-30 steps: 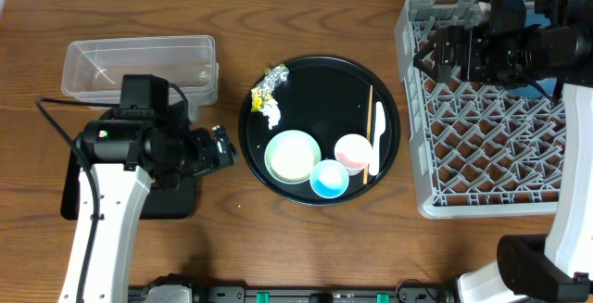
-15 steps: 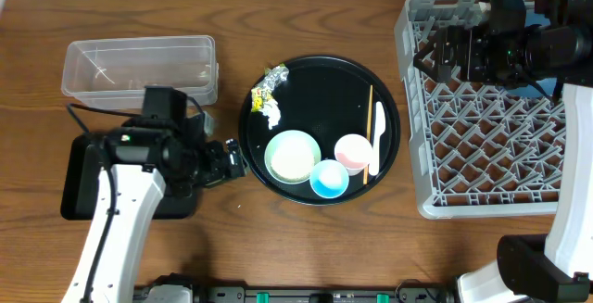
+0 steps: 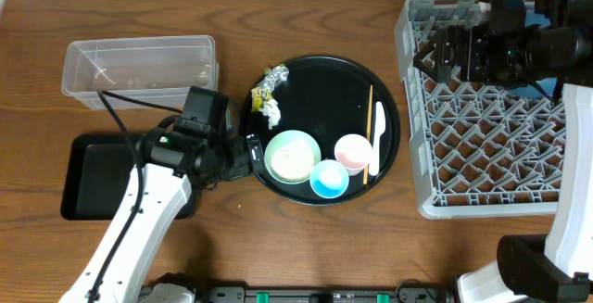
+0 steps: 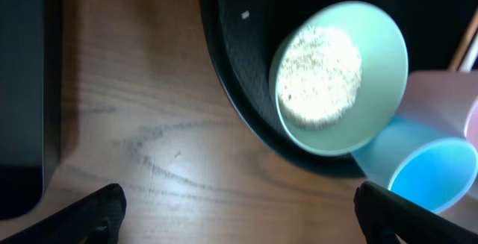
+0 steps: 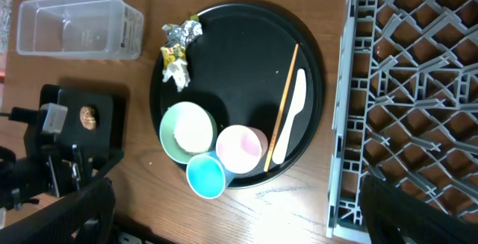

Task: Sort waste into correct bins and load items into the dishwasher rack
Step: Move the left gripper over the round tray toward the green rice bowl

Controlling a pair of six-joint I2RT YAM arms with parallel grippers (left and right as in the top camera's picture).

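The pale green bowl holds white rice-like grains and sits on a round black tray beside the light blue cup, pink cup, white knife and chopsticks. Foil, a yellow wrapper and white paper lie at the tray's upper left. My left gripper is open and empty at the tray's left rim. My right gripper is open above the grey rack. A brown lump lies in the shallow black tray. The dark blue plate is not clearly seen.
The clear tub stands at the back left, behind the shallow black tray. The round black tray lies between the bins and the rack. The left arm's cable runs over the shallow tray. Bare wood lies along the front.
My left gripper has moved right, from over the shallow black tray to the round tray's left rim by the green bowl. The right arm has not moved.
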